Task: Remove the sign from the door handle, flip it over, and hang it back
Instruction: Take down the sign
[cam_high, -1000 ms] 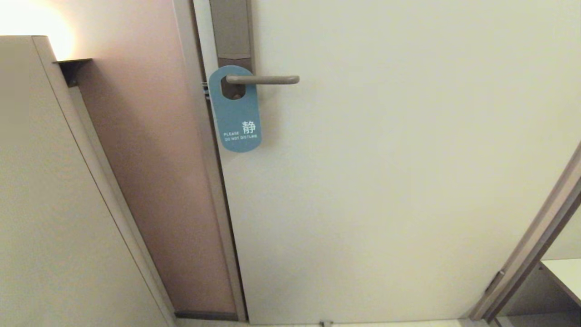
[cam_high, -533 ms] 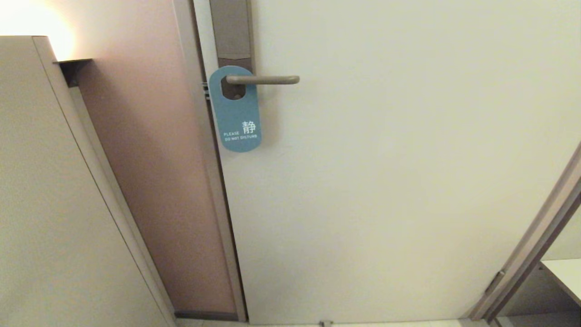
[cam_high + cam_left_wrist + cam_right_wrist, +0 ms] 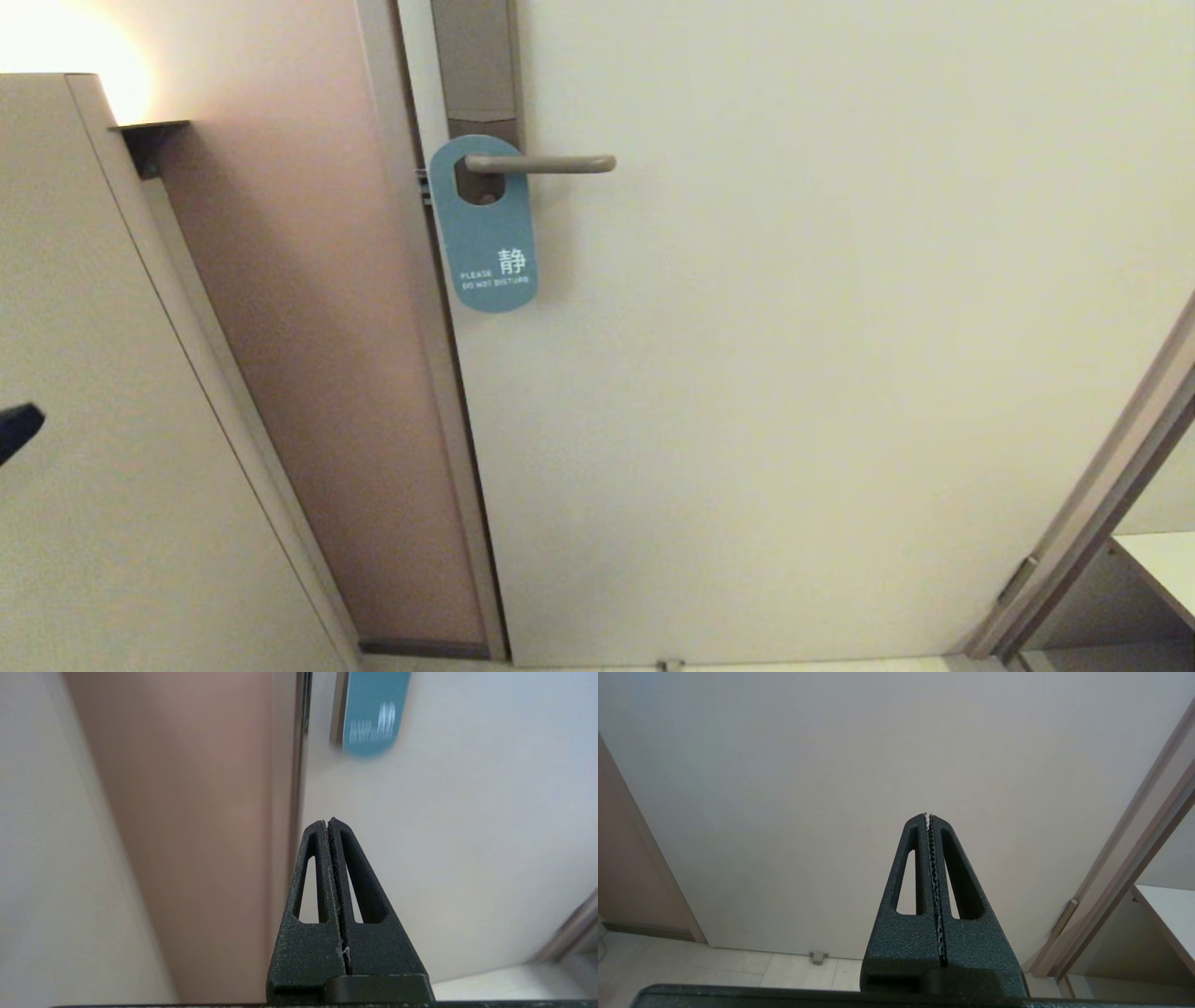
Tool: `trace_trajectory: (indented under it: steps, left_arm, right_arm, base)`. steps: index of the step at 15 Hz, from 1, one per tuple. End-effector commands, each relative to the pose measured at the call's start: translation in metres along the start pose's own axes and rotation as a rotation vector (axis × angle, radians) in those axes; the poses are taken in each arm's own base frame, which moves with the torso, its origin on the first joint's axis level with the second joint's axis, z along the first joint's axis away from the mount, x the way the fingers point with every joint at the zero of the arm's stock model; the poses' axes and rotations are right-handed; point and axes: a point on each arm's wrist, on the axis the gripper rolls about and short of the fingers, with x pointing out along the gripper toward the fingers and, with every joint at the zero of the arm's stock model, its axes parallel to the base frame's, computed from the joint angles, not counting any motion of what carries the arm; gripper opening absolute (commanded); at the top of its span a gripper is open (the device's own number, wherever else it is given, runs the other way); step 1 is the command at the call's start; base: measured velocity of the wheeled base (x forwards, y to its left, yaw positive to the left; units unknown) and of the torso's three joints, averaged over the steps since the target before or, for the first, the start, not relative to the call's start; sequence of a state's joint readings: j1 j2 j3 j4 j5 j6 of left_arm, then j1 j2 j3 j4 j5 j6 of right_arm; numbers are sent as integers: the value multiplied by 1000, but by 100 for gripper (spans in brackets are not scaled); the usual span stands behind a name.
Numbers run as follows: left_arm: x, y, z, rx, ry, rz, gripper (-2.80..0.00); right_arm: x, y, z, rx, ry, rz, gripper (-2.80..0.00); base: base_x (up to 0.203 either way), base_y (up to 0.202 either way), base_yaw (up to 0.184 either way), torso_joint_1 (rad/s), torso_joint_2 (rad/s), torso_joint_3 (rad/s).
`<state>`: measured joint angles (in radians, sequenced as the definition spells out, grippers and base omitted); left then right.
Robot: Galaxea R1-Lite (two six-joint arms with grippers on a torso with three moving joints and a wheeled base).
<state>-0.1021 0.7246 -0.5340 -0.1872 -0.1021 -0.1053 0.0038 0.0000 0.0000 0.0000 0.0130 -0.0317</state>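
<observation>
From the head view, the sign point(image 3: 485, 229) hangs blue side out on the door handle point(image 3: 546, 164), its oval hole looped over the lever close to the tall brownish-grey plate point(image 3: 476, 65). White "PLEASE DO NOT DISTURB" lettering and a Chinese character sit near its lower rounded end. The card lies flat against the pale door point(image 3: 794, 373), just beside the door's edge and the frame point(image 3: 439, 392). At the far left edge of this view a dark tip of the left gripper point(image 3: 17, 429) shows in front of a beige panel point(image 3: 93, 467), well apart from the sign and lower than it.

In the left wrist view, the left gripper point(image 3: 330, 822) has its two black fingers pressed together along their whole length, clenched on nothing. Beyond the tips, the lower end of the sign point(image 3: 373, 716) shows blurred against the door, apart from the fingers.

In the right wrist view, the right gripper point(image 3: 928, 816) is likewise clamped tight and empty, its toothed pads meeting. It points at the bare door, with tiled floor point(image 3: 738, 966) below.
</observation>
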Motion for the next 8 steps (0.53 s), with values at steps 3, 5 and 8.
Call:
trace_trajectory:
  steps: [3,5,8]
  left_arm:
    - [75,17,31,-78,90,-55,-280]
    - [94,29,41,-95,103,-152,-280]
    - [115,35,41,-110,139,-225,-280]
  right_arm:
    - [0,0,0,0,1,2,-280]
    - [0,0,0,0,1,2,-280]
    - [0,0,0,0,1,2,-280]
  base:
    - [0,0,0,0,0,0]
    - [0,0,0,0,0,0]
    - [0,0,0,0,0,0]
